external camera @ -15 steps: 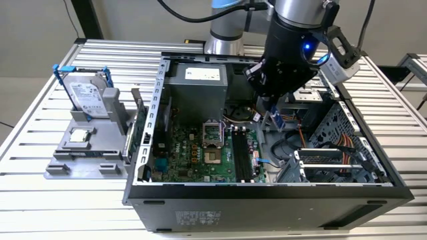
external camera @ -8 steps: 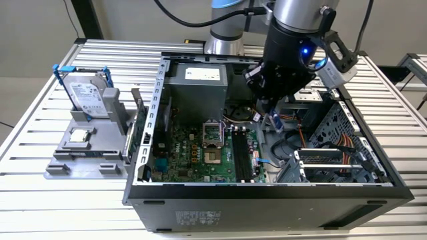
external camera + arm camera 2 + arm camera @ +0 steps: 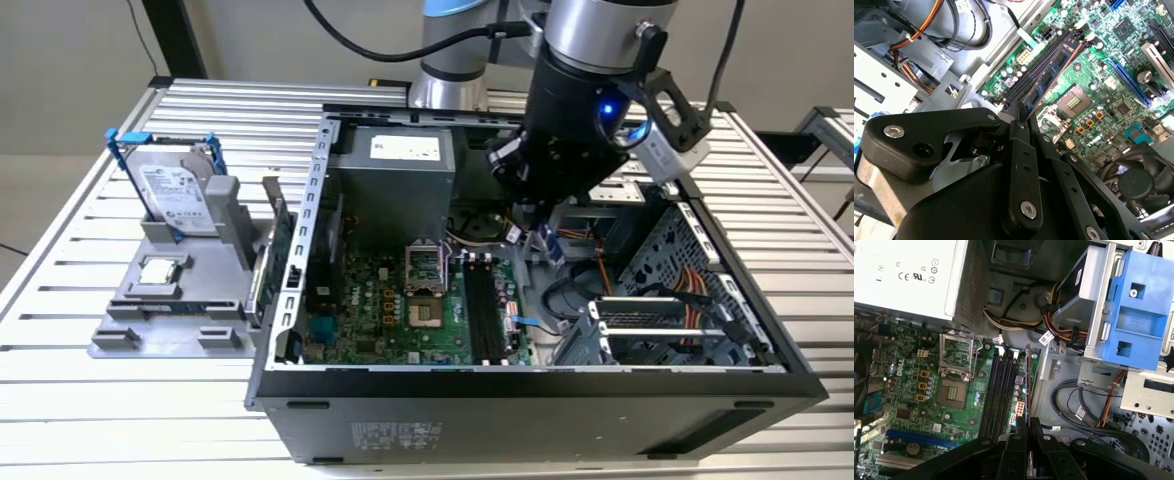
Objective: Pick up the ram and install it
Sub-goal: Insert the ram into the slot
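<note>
hanging over the open computer case (image 3: 320,200), the arm carries its hand (image 3: 523,232) low inside, above the motherboard (image 3: 387,300) and near the black memory slots (image 3: 483,310). the hand's fingers (image 3: 1030,437) are pressed onto the ram (image 3: 1028,385), pinching it near its middle so that the stick stands on edge. in the first wrist view the ram appears as a thin line running alongside the slots (image 3: 999,395), on the side toward the case's metal floor and cables; whether its lower edge touches a slot cannot be told. in the second wrist view the ram (image 3: 1046,85) shows its flat face with black chips, reaching out from the hand (image 3: 1021,125) along the slots (image 3: 1041,62), with the empty processor socket (image 3: 1071,102) just beside it. on the bench (image 3: 80,250), toward the exterior view's left of the case, a grey holder (image 3: 174,310) carries a silver hard drive (image 3: 180,195) with blue handles, standing upright, and a small square processor chip (image 3: 159,270) lying flat near it. a grey power supply (image 3: 400,160) sits at the far end of the case.
</note>
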You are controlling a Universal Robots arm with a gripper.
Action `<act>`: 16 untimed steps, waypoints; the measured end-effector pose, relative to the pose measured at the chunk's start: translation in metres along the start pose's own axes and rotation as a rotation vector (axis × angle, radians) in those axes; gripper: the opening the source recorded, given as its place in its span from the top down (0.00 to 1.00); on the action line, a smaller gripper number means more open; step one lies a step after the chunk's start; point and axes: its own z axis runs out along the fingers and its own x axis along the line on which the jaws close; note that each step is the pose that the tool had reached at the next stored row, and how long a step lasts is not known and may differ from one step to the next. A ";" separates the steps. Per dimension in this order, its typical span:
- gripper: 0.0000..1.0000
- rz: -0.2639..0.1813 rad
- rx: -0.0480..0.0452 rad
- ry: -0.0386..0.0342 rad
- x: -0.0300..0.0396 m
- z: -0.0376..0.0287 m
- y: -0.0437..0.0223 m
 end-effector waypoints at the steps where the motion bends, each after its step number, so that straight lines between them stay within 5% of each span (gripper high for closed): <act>1: 1.00 0.000 0.0005 0.0001 0.0000 0.0007 0.0000; 16: 1.00 0.000 0.0148 0.0048 0.0002 0.0097 0.0000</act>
